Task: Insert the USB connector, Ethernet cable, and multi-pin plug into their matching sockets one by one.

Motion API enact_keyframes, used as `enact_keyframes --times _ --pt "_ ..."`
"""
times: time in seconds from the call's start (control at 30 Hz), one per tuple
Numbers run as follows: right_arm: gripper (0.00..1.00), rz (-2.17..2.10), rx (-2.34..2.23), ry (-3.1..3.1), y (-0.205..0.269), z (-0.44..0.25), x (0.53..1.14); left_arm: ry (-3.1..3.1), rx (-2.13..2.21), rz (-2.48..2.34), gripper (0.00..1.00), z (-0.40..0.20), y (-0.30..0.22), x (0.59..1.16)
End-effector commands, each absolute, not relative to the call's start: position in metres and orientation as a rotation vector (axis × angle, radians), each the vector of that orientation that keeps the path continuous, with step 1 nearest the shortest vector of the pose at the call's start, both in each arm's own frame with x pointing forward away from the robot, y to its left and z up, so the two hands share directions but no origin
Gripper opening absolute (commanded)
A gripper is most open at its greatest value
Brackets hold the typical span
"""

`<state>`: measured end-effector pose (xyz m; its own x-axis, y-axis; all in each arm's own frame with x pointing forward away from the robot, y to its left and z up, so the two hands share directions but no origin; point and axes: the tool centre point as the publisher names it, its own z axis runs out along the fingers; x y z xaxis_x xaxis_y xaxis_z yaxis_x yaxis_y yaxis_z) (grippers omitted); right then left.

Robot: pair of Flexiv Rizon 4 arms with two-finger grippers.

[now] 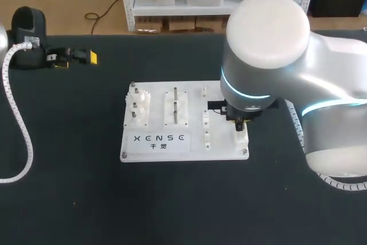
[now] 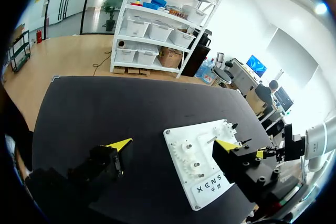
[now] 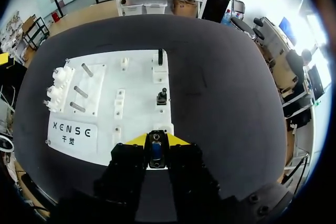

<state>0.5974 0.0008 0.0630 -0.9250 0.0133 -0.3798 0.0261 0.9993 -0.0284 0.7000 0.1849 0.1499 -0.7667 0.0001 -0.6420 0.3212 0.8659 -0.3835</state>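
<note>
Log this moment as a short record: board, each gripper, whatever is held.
board: white socket board, flat on the black table
left gripper: open, empty, apart from the board, toward the table's far left
right gripper: shut on a dark plug, over the board's near right corner
black connector: standing on the board, ahead of the right gripper

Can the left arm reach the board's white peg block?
Probably yes: left pincer open, only bare table before the peg block; right pincer holds a plug at the board's opposite side.
</note>
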Motion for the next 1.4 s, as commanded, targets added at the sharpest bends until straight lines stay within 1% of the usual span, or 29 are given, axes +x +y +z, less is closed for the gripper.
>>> enact_keyframes --times 0.03,0.37,1.4 --pt "0.00 -0.042 0.023 2.755 -0.004 0.068 0.599 2.374 0.231 -0.637 1.00 0.150 0.185 0.700" --pt "0.00 -0.020 0.010 2.746 -0.005 0.073 0.601 2.374 0.231 -0.637 1.00 0.150 0.185 0.700" --pt "0.00 -0.037 -0.008 2.754 -0.007 0.061 0.598 2.374 0.231 -0.637 1.00 0.150 0.185 0.700"
